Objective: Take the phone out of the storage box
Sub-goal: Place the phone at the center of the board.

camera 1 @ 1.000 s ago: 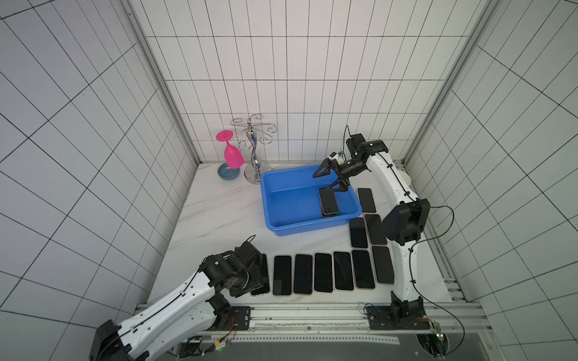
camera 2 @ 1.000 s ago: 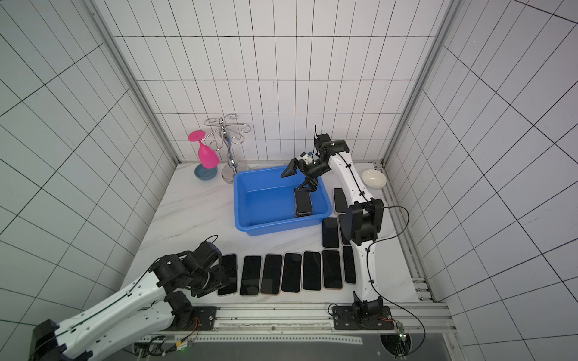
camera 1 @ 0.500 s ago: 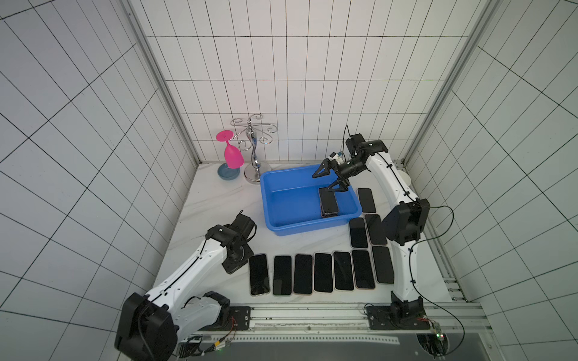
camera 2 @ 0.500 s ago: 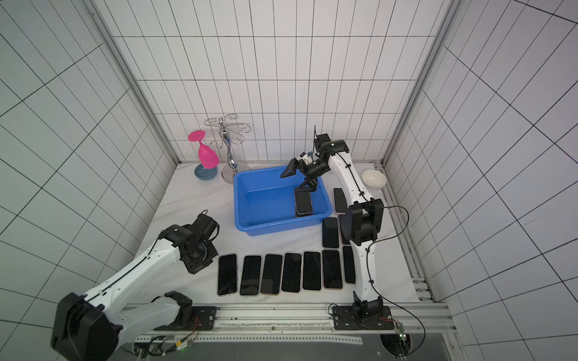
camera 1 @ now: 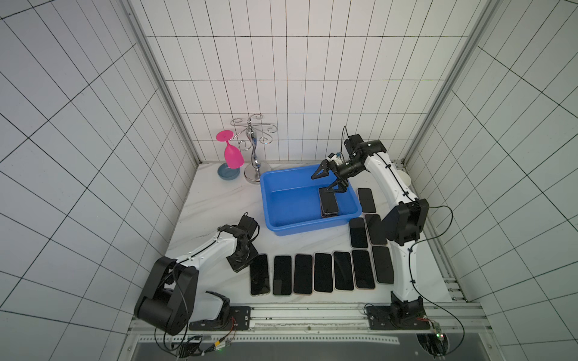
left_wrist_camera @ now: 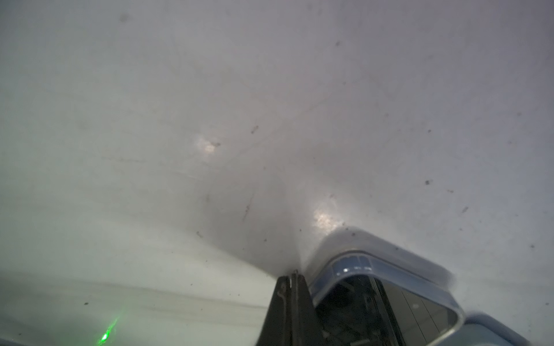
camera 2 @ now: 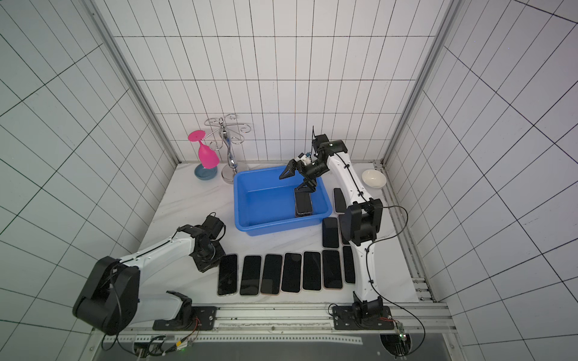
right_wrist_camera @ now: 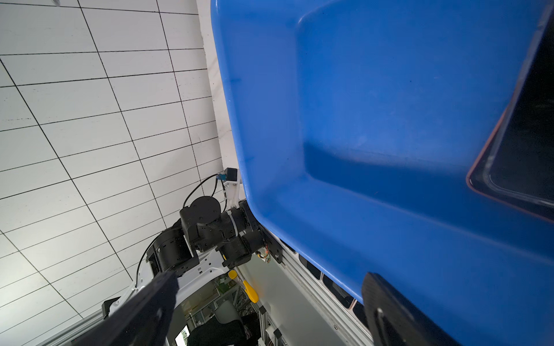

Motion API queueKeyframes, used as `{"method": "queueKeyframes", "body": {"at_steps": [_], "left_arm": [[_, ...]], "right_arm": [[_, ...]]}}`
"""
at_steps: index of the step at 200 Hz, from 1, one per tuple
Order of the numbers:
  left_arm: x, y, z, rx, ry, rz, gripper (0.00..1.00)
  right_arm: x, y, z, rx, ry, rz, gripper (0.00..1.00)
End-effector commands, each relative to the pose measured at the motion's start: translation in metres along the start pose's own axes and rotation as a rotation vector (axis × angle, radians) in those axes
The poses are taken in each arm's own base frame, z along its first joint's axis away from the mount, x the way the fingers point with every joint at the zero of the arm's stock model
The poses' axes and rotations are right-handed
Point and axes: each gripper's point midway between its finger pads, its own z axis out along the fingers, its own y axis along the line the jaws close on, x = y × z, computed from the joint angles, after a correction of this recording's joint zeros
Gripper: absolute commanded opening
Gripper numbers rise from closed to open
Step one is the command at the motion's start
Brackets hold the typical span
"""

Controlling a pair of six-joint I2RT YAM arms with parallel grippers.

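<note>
Top and wrist views. The blue storage box (camera 1: 281, 229) stands on the marble desk (camera 1: 215, 203). A dark phone (camera 1: 329, 202) lies screen-up inside it, along its right wall. The right end effector (camera 1: 319, 185) hangs over the box's far right corner with its jaws spread wide and gripping nothing; 1 fingertip is just above the phone's far end. The left end effector (camera 1: 240, 262) points down at the desk, jaws pressed together and empty. It is just beside the leftmost phone (camera 1: 259, 275) of a row (camera 1: 323, 272) of 7 along the desk's near edge.
</note>
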Motion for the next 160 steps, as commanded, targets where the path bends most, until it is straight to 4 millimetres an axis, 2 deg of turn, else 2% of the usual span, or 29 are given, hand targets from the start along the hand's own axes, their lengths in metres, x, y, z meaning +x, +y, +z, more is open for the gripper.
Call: {"method": "queueKeyframes", "body": {"at_steps": [1, 35, 83, 160], "left_arm": [[0.003, -0.019, 0.008, 0.088, 0.013, 0.05, 0.0], [0.004, -0.016, 0.011, 0.074, 0.02, 0.045, 0.0], [-0.001, -0.039, 0.004, 0.157, 0.014, 0.085, 0.0], [-0.005, -0.055, -0.002, 0.235, 0.007, 0.11, 0.0]], "right_arm": [[0.006, -0.012, 0.01, 0.033, 0.038, 0.026, 0.99], [0.004, -0.018, 0.012, 0.052, 0.037, 0.032, 0.99], [0.0, -0.027, 0.012, 0.071, 0.033, 0.046, 0.99], [-0.007, -0.041, 0.0, 0.114, -0.001, 0.061, 0.99]]}}
